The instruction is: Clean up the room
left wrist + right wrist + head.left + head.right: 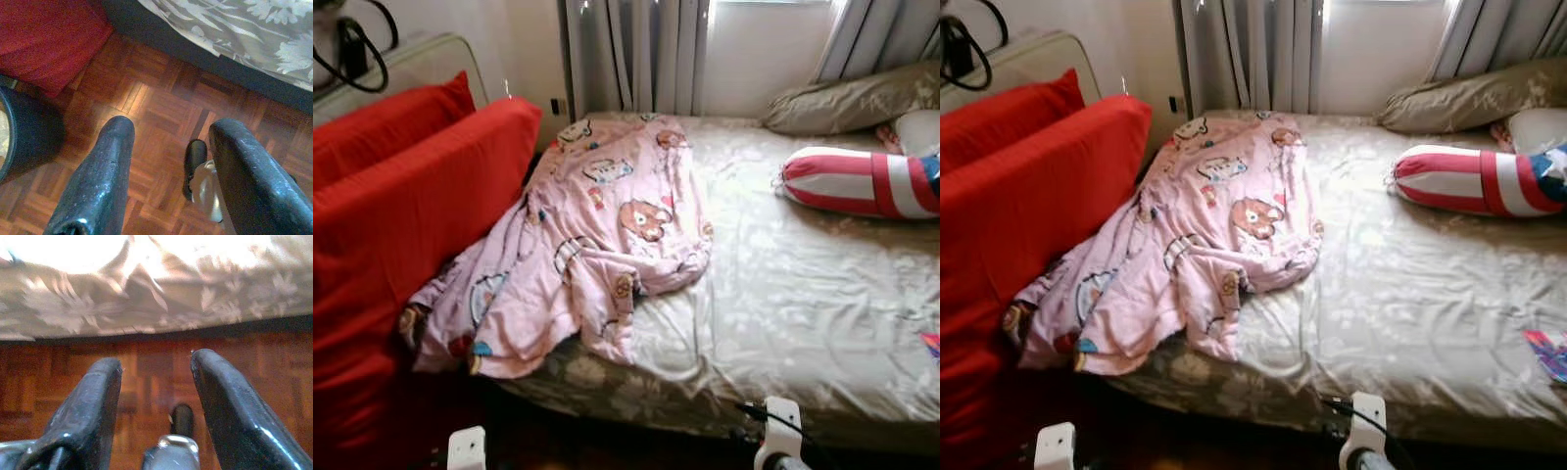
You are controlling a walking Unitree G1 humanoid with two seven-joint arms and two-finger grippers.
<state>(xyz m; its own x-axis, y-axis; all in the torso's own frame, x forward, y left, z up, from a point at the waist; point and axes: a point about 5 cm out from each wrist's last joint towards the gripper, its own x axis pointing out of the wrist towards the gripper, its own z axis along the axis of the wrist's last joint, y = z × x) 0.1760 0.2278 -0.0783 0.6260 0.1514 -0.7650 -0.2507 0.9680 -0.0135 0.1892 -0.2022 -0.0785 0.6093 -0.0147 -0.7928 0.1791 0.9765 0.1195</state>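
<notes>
Both arms hang low at the foot of the bed (822,323), nothing in hand. The left gripper (168,147) points down at the parquet floor (156,103) with its fingers spread wide and empty; the right gripper (156,374) is likewise parted wide over the floor, the bed's flowered sheet just ahead of it.

The thing to tidy looks to be the pink blanket (597,235), printed with cartoon animals. It lies crumpled up and forward of both grippers, nearer the left one, spread from the far end of the mattress and spilling off the near corner against the red cushion (401,225). Well ahead of the right gripper sit a striped bolster (862,181) and a grey pillow (852,98).

I'd judge the blanket light, thin and utterly limp: it will sag, drag and slide on the smooth sheet rather than hold any shape. A pinch on flat cloth may slip, so a bunched fold or a hem suits better. The hanging near corner, closest to the left gripper, seems the easiest hold, with the right gripper taking the thick ridge of folds mid-bed.
</notes>
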